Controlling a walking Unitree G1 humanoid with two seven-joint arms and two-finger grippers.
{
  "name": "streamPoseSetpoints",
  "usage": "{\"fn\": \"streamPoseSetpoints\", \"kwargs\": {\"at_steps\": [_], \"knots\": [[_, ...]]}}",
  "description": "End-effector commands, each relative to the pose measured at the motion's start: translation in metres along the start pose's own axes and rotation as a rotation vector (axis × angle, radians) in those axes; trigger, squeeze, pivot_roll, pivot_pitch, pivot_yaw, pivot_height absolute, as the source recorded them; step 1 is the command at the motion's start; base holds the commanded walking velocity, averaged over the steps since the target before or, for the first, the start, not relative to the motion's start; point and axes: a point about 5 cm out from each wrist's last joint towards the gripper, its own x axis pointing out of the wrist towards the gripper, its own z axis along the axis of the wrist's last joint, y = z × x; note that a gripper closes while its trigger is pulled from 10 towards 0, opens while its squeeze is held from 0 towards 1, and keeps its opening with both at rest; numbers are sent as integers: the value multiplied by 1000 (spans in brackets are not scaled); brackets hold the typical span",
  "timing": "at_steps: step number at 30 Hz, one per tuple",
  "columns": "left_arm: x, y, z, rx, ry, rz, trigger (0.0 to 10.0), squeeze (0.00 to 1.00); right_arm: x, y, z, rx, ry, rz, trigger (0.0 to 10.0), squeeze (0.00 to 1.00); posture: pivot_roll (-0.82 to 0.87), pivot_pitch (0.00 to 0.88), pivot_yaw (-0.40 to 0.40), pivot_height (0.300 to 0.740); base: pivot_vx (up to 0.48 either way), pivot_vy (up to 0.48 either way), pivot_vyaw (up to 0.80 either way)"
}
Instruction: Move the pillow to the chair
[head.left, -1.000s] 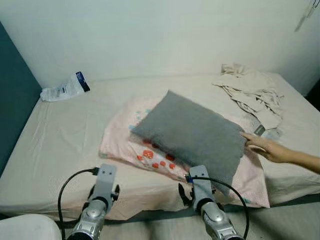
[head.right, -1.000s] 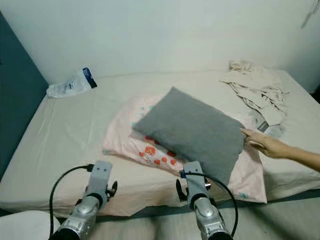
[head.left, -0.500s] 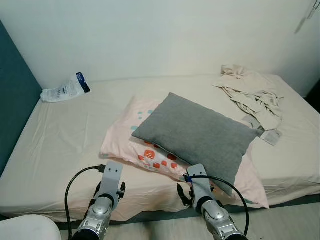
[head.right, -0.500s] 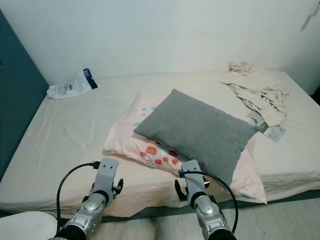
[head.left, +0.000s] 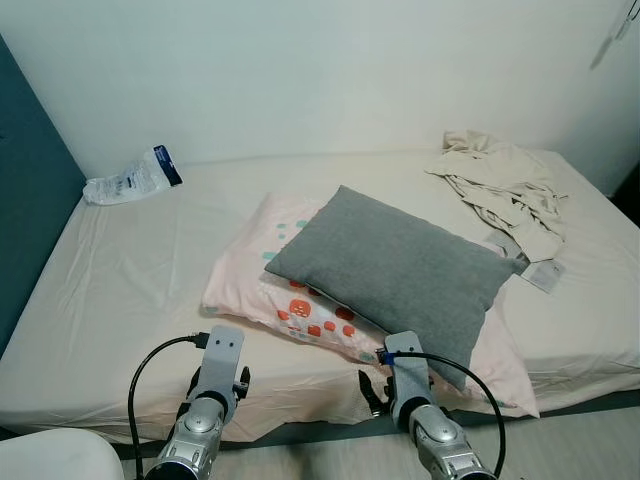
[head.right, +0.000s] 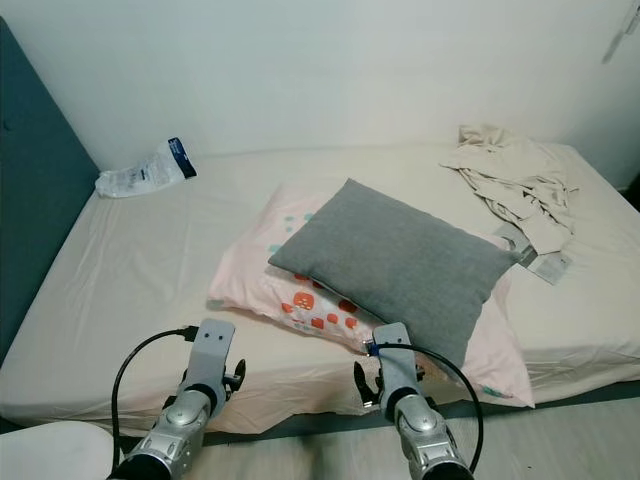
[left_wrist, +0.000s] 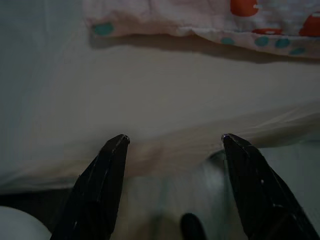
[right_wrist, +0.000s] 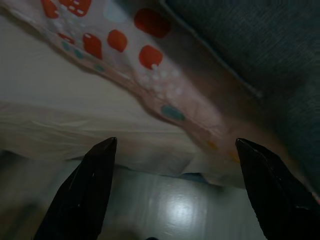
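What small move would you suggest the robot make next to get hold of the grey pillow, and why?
Probably reach the right gripper forward and up to the grey pillow. Both grippers hang open at the bed edge, the left gripper over bare sheet. The grey pillow lies on the patterned pillow, its near corner just beyond the right gripper.

Head cameras look down over the bed; wrist cameras face its near edge closely.
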Motion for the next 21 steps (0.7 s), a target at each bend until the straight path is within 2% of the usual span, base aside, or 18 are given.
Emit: {"fn": "streamPoseSetpoints", "kwargs": {"at_steps": [1, 3, 6, 7, 11, 14, 17, 20, 21], "knots": [[-3, -1, -8, -42, 35, -14, 10000, 0, -1, 1, -5, 7, 27, -3, 10000, 0, -43, 113, 7, 740, 0, 0, 0], [-3, -3, -9, -58, 43, -19, 10000, 0, -1, -1, -3, 29, 10, -3, 10000, 0, -43, 114, 5, 740, 0, 0, 0], [-4, -1, -11, -83, 50, 11, 10000, 0, -1, -4, 1, -44, -26, -40, 10000, 0, -42, 101, -14, 740, 0, 0, 0], [-4, 1, -10, -130, 38, 30, 10000, 0, -2, -6, 1, -49, -35, -69, 10000, 0, -34, 89, -34, 740, 0, 0, 0], [-3, 0, -7, -157, 27, 28, 10000, 0, -1, -6, 2, -19, -31, -66, 10000, 0, -17, 97, -43, 740, 0, 0, 0], [-4, 0, -7, -152, 28, 24, 10000, 0, 0, -4, 4, -61, -42, -44, 10000, 0, -15, 99, -42, 740, 0, 0, 0], [-4, 4, -9, -132, 46, 54, 10000, 0, 0, 0, 8, -65, -76, -51, 10000, 0, -21, 92, -34, 740, 0, 0, 0], [-3, 7, -12, -61, 79, 65, 10000, 0, 0, 5, 11, -55, -100, -46, 10000, 0, -25, 93, -21, 740, 0, 0, 0], [-3, 7, -12, -61, 79, 65, 10000, 0, 0, 5, 11, -55, -100, -46, 10000, 0, -25, 93, -21, 740, 0, 0, 0]]}}
